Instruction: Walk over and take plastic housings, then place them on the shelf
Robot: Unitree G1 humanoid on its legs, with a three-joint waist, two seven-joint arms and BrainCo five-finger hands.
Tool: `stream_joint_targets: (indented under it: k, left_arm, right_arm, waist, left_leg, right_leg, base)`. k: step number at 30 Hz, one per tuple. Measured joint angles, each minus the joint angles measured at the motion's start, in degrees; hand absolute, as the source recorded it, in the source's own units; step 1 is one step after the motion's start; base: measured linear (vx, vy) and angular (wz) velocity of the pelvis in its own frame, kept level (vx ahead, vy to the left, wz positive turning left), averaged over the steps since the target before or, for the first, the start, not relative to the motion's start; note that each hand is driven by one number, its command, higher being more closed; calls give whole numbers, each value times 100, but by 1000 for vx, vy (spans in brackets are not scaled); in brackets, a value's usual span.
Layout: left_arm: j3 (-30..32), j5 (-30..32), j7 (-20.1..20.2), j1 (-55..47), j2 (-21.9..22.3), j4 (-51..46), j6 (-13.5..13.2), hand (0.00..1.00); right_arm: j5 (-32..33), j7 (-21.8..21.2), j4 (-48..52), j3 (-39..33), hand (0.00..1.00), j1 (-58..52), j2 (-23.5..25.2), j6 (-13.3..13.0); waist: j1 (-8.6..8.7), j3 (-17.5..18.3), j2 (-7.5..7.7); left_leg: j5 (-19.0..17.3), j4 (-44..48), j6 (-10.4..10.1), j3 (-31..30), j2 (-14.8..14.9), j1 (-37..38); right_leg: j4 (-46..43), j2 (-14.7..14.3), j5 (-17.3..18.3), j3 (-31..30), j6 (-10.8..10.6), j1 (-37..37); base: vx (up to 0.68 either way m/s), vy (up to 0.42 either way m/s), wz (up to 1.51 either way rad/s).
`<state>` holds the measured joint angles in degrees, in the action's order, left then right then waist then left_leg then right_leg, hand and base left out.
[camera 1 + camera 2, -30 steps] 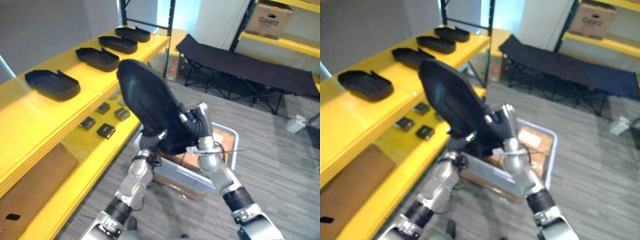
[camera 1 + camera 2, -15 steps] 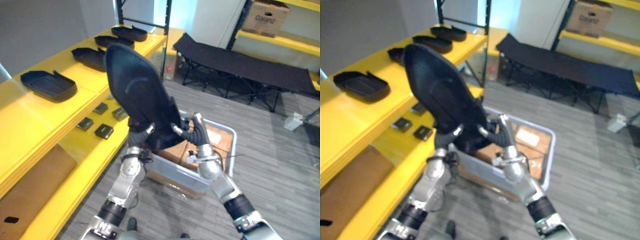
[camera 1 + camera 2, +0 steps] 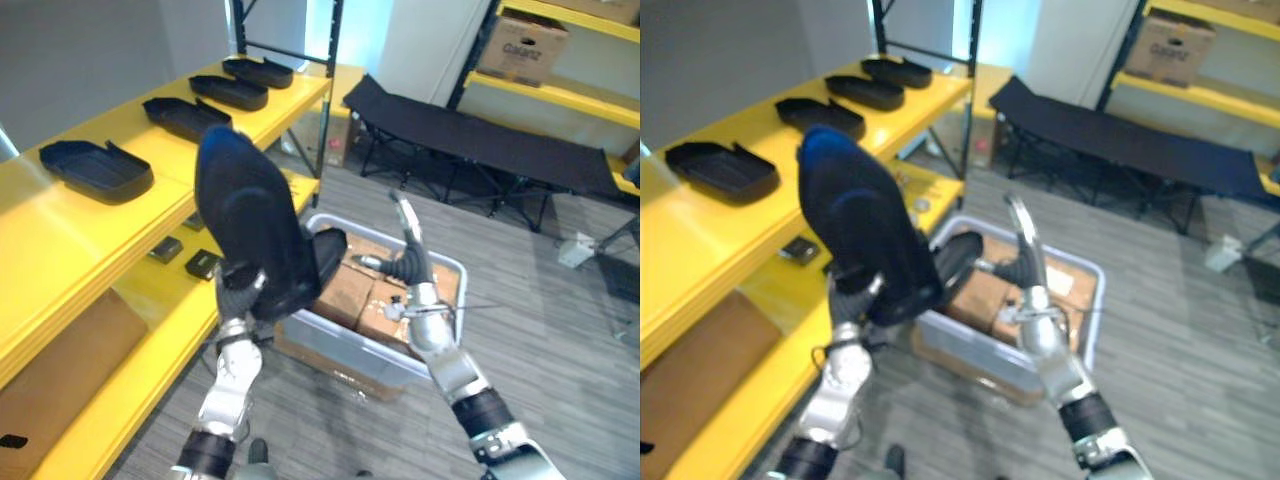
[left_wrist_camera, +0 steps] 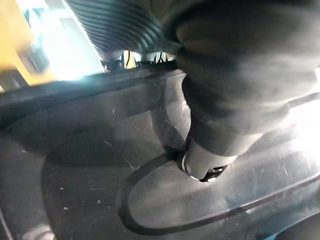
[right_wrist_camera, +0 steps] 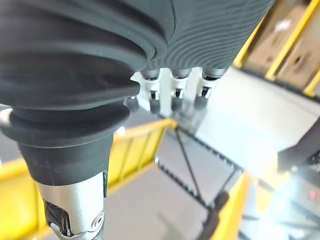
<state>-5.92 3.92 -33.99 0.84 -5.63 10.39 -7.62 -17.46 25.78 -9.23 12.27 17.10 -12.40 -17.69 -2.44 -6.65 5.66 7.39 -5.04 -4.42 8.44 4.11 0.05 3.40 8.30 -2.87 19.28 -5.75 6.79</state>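
A large black plastic housing stands upright in the air between the yellow shelf and the grey bin. My left hand is shut on its lower edge from below. In the left wrist view the thumb presses on the housing's inner face. To its right and apart from it, my right hand is open over the bin, its fingers straight and pointing up, holding nothing. Several more black housings lie in a row on the shelf's top board.
The bin holds cardboard boxes and a dark piece at its far left corner. Small dark parts lie on the lower shelf board. A black folding cot stands behind, below a second yellow rack with a carton.
My right hand has let go of the housing, straightened its fingers and drawn off to the right. The left hand alone has carried the housing left, nearer the shelf.
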Motion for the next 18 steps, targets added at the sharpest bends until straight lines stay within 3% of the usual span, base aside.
stream_joint_targets:
  k: [4,6,9,13,18]
  left_arm:
    - [353,364,-382,-464,87,149,32,100]
    - [656,401,-566,-622,168,154,32,100]
    - [1233,392,-815,-762,189,153,-8,100]
    - [1759,276,-836,-954,244,34,-594,100]
    - [1866,-12,-462,-1349,535,-1113,-1274,100]
  right_arm:
    - [469,78,696,-443,0,-22,-132,-90]
    - [1041,-187,998,-644,0,-128,-214,-259]
    - [2080,-940,1397,-1007,0,-610,-257,-398]
    - [3049,-1574,1413,-1519,0,-1707,-126,-238]
    - [3235,-1545,757,-2028,0,-2623,607,-12]
  waist:
    - [-2,26,-42]
    - [-2,48,-59]
    - [-1,91,-94]
    - [9,156,-172]
    - [165,213,-258]
  left_leg:
    - [-4,-1,-4,9,-1,0]
    - [-3,-1,-2,12,-5,0]
    - [-4,-1,1,13,-8,-1]
    - [-33,-5,9,41,-32,-11]
    - [-52,-5,32,87,-73,-4]
  right_leg:
    - [-2,0,4,-5,4,-8]
    - [-2,4,5,-5,7,-10]
    - [-2,7,9,-4,12,-11]
    - [-45,46,62,-35,-39,-71]
    - [-92,76,97,-73,-57,-114]
  base:
    - [-3,1,-1]
    - [0,0,0]
    - [0,0,0]
    - [-4,7,-3]
    - [-5,9,-4]
